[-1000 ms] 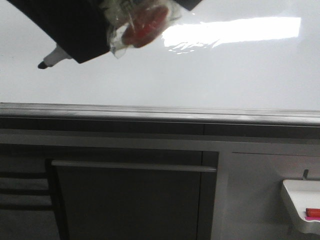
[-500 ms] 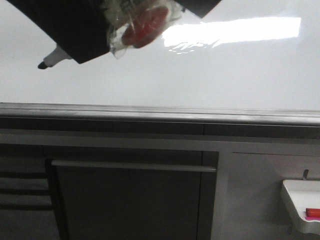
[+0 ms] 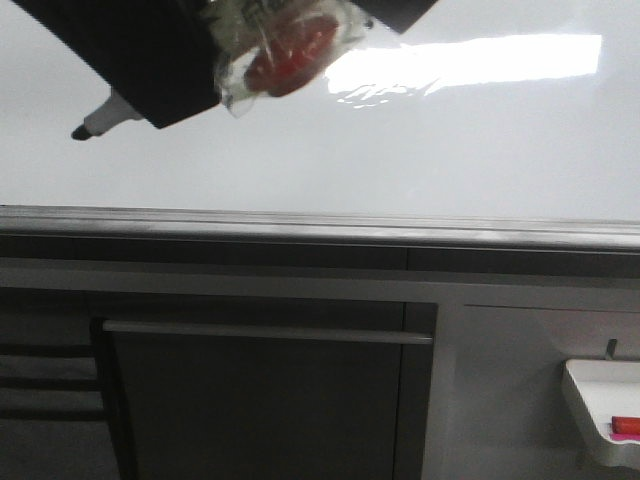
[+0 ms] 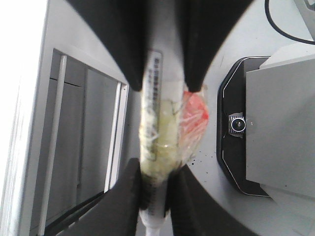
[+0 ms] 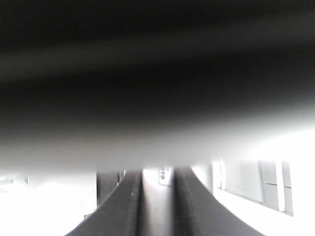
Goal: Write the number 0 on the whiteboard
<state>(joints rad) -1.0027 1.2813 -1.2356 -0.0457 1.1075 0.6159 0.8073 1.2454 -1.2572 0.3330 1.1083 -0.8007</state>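
The whiteboard (image 3: 450, 150) fills the upper front view, with a grey edge strip (image 3: 320, 225) and a bright reflection (image 3: 470, 60). No number 0 shows on it. My left gripper (image 3: 150, 105) is shut on a white marker (image 4: 158, 88) wrapped in clear tape with a red piece (image 3: 290, 55). The marker's black tip (image 3: 82, 132) pokes out at the left, over the board. In the left wrist view my left gripper (image 4: 156, 196) clamps the marker's lower end. My right gripper (image 5: 158, 206) closes round the same marker's other end. Its view is mostly blurred.
Below the board is a dark cabinet front with a long bar handle (image 3: 270, 332). A small white tray (image 3: 600, 410) holding a red and pink item (image 3: 625, 425) sits at the lower right. A black device (image 4: 241, 128) shows in the left wrist view.
The marker tip has shifted slightly left and down. A black part of the right gripper has come a little further into the top of the front view.
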